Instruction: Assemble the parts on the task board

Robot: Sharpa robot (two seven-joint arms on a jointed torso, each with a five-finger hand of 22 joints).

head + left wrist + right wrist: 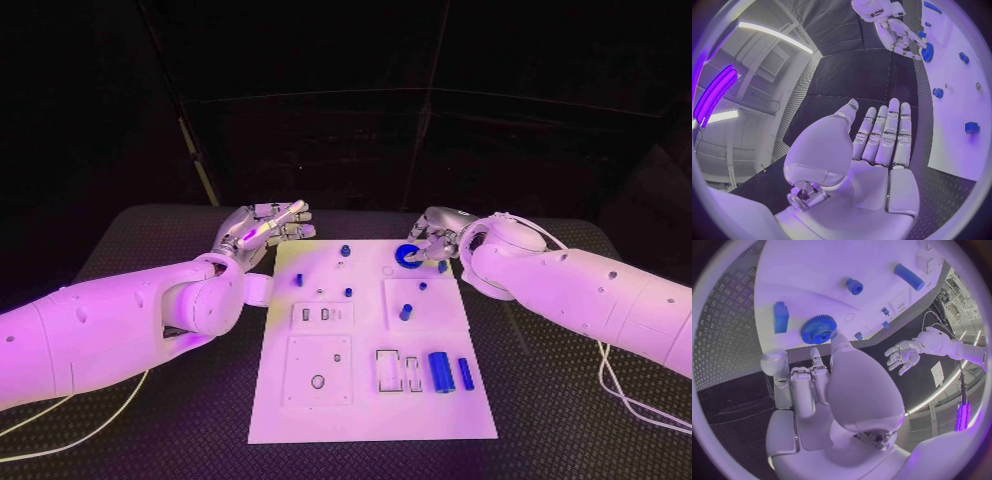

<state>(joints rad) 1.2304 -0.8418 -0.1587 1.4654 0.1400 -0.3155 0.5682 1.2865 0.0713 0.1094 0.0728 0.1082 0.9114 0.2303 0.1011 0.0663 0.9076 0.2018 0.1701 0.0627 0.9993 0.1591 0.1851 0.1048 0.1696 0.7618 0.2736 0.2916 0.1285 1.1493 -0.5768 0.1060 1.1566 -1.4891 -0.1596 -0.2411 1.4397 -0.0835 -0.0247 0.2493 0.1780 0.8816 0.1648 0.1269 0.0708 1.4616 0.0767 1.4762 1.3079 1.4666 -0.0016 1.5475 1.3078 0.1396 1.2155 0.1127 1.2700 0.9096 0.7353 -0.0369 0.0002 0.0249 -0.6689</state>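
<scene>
From the head view, the white task board (372,345) lies lengthwise away from the robot on the black, diamond-textured table (577,400). The right hand (437,240) sits at the board's far right corner, its fingertips at a blue toothed gear (408,256); whether it pinches the gear or only touches it cannot be told here. The left hand (264,228) hovers off the board's far left corner, fingers apart and empty, well clear of the gear. Near the board's front edge two blue cylinders (450,372) lie side by side, long axes running away from the robot.

In the left wrist view, the left hand (873,150) is flat and spread, silver fingers straight, holding nothing, above bare table beside the board. Across from it the right hand (895,31) reaches down to the gear (927,52) at the board's corner.

In the right wrist view, the gear (819,329) lies flat on the glossy white board (804,275), ridged rim and centre bore visible, directly ahead of the right hand (817,390). One fingertip (837,337) touches its rim; a closed grip is not shown. A blue rectangular block (781,316) stands just beside the gear, a small round peg (854,286) further off. The right hand is clearly the nearer one for the gear.
</scene>
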